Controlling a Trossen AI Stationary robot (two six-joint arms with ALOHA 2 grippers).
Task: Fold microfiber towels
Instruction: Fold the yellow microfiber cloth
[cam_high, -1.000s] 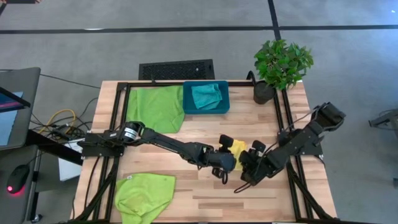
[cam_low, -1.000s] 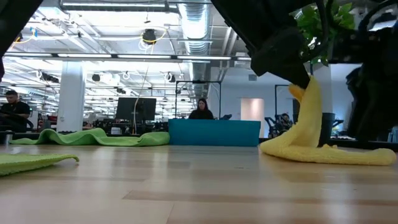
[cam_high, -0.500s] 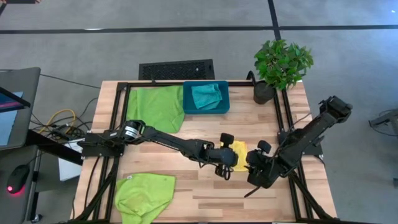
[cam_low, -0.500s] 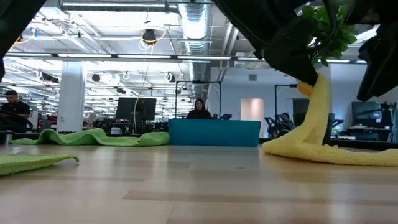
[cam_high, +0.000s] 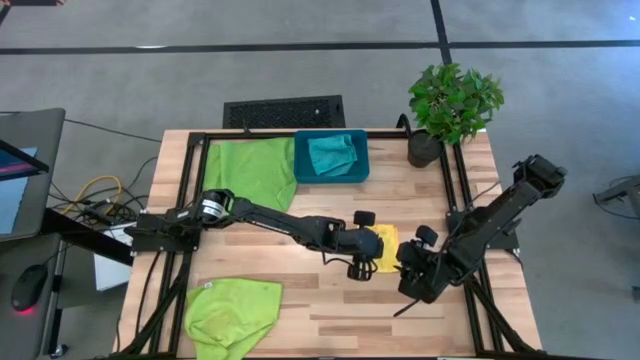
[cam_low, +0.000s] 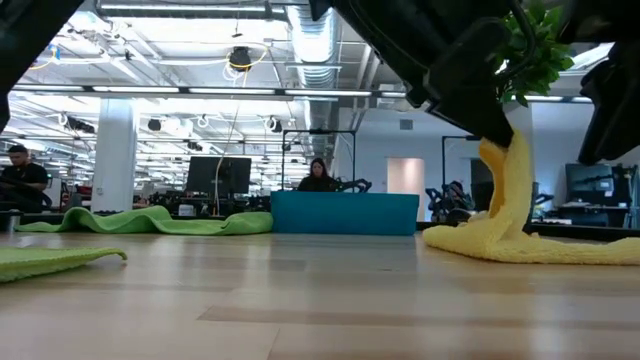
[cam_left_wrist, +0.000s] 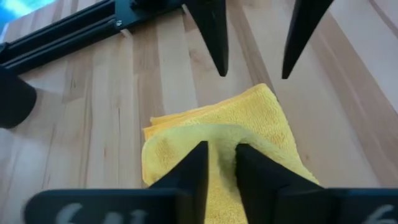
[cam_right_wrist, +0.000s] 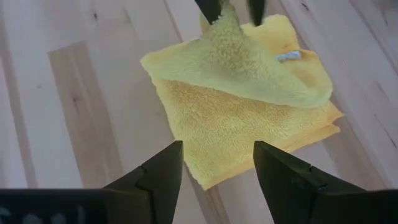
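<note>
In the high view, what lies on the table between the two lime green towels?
Nothing lies there: in the high view, only bare wood separates the far lime green towel from the near lime green towel, though the left arm stretches above that strip.

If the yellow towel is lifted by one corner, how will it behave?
Probably floppy: the yellow towel hangs in a limp peak from the left end effector. Likely light, and its fuzzy pile should grip rather than slip.

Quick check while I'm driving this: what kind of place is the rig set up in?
Probably a big open-plan office or lab. Beyond the wooden table, the low view shows exposed ceiling ducts, strip lights, monitors, and people seated at desks. The high view shows a smooth grey floor around the table.
</note>
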